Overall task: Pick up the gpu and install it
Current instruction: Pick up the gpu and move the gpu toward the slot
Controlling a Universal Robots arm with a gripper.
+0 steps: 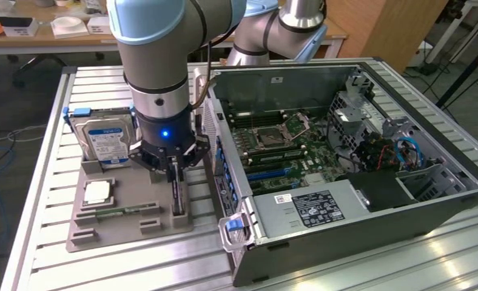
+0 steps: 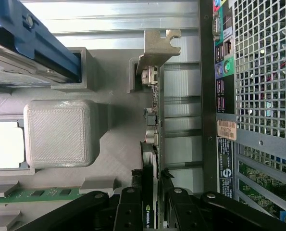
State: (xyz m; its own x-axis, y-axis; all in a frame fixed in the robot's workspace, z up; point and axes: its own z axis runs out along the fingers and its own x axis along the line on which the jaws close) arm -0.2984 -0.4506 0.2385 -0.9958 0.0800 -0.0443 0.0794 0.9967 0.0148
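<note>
here, hand (image 2: 152,179) seemingly pinching the gpu (image 2: 153,110), upright on edge in grey holder (image 2: 115,159)

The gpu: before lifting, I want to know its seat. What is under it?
The gpu stands on edge in a slot of the gray holder tray, which lies on the slatted table. Its lower edge inside the slot is covered.
</note>
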